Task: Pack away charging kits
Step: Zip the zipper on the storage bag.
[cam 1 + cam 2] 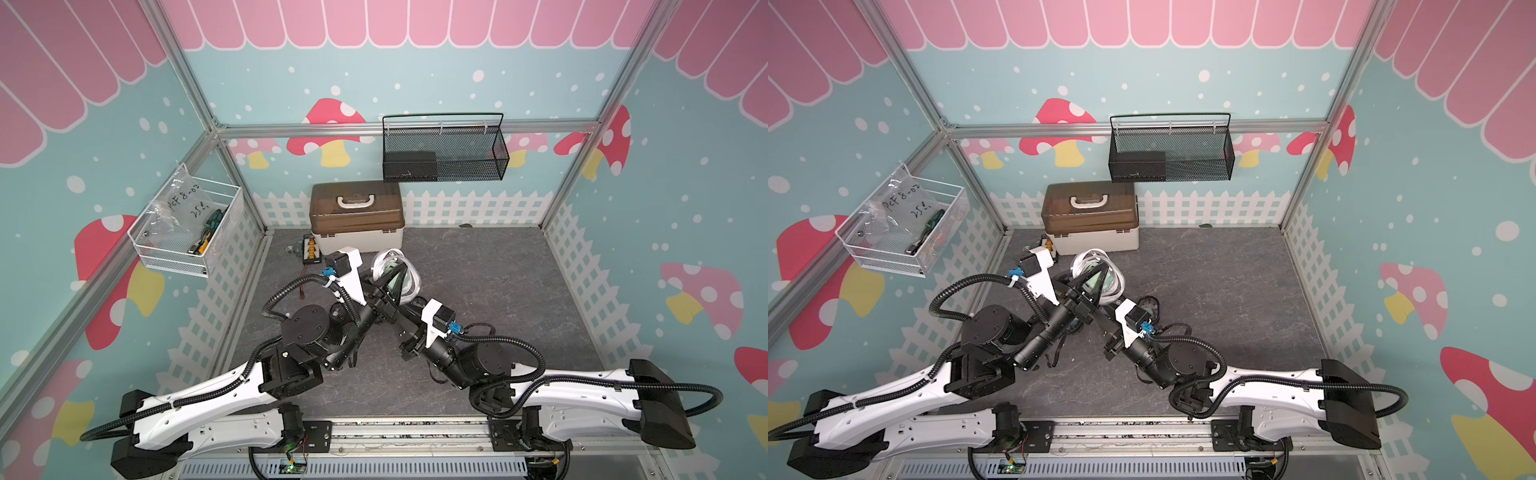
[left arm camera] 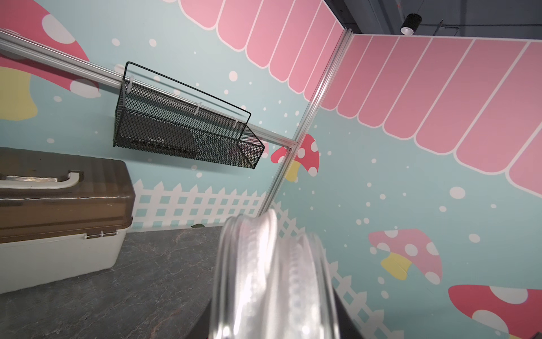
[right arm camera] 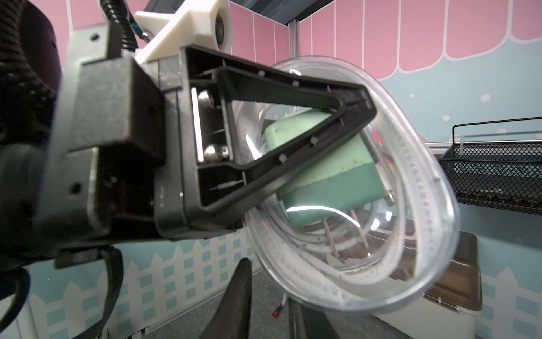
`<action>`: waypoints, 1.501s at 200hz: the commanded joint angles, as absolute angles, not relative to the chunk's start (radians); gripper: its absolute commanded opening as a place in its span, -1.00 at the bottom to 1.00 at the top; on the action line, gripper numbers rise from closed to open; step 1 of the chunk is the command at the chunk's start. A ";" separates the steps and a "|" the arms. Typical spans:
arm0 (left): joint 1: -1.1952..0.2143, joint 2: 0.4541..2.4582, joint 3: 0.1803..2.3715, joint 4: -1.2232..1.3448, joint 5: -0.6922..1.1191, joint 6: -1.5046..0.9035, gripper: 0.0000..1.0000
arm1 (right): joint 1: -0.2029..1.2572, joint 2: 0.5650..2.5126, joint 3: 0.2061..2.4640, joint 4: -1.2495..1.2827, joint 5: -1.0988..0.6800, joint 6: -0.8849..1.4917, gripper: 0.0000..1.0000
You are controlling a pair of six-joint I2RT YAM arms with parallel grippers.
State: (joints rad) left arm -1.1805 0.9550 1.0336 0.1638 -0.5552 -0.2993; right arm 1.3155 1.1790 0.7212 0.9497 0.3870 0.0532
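My left gripper (image 1: 401, 272) pinches the white-rimmed pouch (image 3: 352, 234) in front of the brown-lidded box (image 1: 356, 216) (teal adapter (image 3: 331, 176) inside), presumably for zipping. I can't tell whether my right gripper (image 3: 269, 308) grips anything.

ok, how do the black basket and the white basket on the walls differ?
The black basket is long, narrow and all fine mesh; the white basket is squarer, with a wire frame. The black basket hangs on the back wall, the white basket on the left wall. The black basket holds a dark block at one end; the white basket holds a clear bag with handwriting and some tools. Both are open-topped and wall-mounted.
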 commanded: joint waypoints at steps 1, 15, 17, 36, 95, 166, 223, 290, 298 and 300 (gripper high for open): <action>-1.188 0.962 1.025 0.178 -0.566 -0.290 -1.00 | 1.316 1.183 0.764 0.976 0.400 0.049 -0.62; -1.188 0.960 1.020 0.183 -0.569 -0.291 -1.00 | 1.316 1.183 0.768 0.974 0.413 0.056 -0.65; -1.187 0.960 1.018 0.184 -0.570 -0.291 -1.00 | 1.316 1.183 0.768 0.972 0.414 0.057 -0.66; -1.187 0.959 1.015 0.186 -0.572 -0.293 -1.00 | 1.316 1.181 0.772 0.965 0.433 0.065 -0.76; -1.187 0.934 0.994 0.199 -0.579 -0.293 -1.00 | 1.316 1.167 0.748 0.945 0.484 0.078 -1.00; -1.187 0.894 0.975 0.209 -0.594 -0.285 -1.00 | 1.312 1.130 0.658 0.970 0.596 0.084 -1.00; -1.188 0.867 0.962 0.158 -0.540 -0.327 -1.00 | 1.278 1.056 0.629 0.904 0.596 0.085 -1.00; -1.179 0.802 0.936 0.025 -0.392 -0.374 -1.00 | 1.225 0.924 0.656 0.677 0.414 -0.009 -1.00; -1.178 0.797 0.938 0.007 -0.367 -0.378 -1.00 | 1.220 0.921 0.666 0.647 0.397 -0.024 -1.00; -1.177 0.796 0.943 0.001 -0.361 -0.380 -1.00 | 1.220 0.920 0.668 0.642 0.394 -0.026 -1.00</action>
State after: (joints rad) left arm -1.1828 0.8402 0.9409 0.0883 -0.4435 -0.3645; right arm 1.2549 0.9600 0.6254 0.7128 0.3996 0.0341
